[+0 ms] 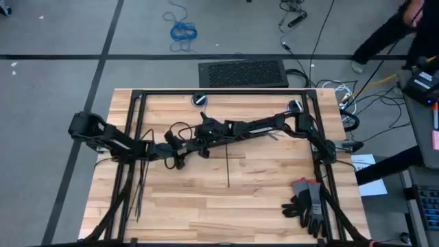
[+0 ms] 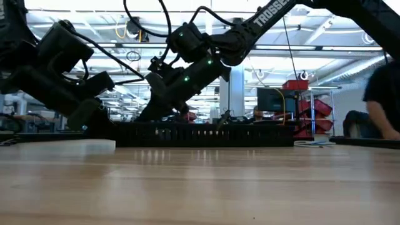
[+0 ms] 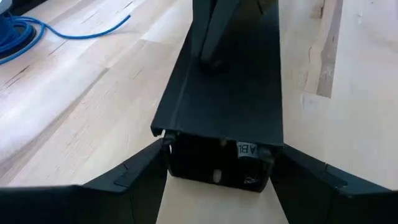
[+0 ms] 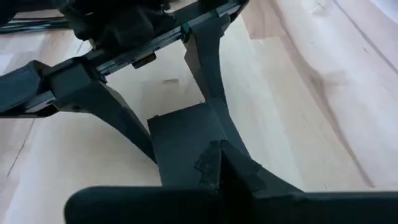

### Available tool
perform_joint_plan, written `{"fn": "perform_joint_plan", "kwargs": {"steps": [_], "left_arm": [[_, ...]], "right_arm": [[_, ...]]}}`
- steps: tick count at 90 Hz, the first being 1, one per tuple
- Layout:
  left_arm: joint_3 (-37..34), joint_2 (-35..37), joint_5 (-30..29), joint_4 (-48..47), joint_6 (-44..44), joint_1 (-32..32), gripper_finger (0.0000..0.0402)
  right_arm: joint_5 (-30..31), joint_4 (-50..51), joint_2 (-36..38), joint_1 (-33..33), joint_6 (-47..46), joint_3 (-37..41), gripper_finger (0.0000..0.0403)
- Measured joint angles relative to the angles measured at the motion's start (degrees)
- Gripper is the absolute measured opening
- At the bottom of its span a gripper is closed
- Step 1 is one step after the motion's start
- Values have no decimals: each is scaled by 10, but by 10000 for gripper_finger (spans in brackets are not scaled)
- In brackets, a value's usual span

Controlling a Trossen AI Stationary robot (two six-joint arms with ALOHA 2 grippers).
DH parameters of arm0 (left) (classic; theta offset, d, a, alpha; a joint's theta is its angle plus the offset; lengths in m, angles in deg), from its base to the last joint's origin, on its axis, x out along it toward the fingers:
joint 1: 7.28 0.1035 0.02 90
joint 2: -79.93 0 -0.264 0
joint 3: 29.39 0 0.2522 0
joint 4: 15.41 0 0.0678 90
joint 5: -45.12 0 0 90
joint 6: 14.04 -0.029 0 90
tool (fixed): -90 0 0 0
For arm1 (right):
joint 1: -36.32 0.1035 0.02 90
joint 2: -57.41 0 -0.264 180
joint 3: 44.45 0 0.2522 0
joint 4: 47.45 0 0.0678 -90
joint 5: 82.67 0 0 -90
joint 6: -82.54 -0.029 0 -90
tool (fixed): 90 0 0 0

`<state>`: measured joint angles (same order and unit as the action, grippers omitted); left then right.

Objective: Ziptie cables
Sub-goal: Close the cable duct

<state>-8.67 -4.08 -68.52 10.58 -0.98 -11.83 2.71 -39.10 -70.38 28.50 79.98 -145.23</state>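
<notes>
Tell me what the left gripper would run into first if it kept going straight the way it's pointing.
Probably the right gripper, which sits on the far stretch of the black bar that the left gripper holds and points along. Depth is hard to judge here.

Grey floor (image 1: pixel 55 41) w/ black tape lines

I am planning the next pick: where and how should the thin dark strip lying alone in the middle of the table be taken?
Grip the strip around its middle, coming straight down from above, with the jaws closing across its width. It lies flat and straight, with bare table on both sides.
</notes>
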Motion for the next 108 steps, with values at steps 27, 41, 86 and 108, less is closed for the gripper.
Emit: {"fn": "perform_joint_plan", "kwargs": {"steps": [27,41,86,108], "left_arm": [[0,0,0,0,0,0,257],[0,0,0,0,-2,0,257],[-1,3,0,4,-19,-1,257],[-1,24,-1,-6,-21,-5,257]], "right_arm": [[-10,0,0,0,7,0,0],[-15,0,0,0,15,0,0],[-17,-17,12,7,47,2,49],[43,47,63,20,67,2,132]]}}
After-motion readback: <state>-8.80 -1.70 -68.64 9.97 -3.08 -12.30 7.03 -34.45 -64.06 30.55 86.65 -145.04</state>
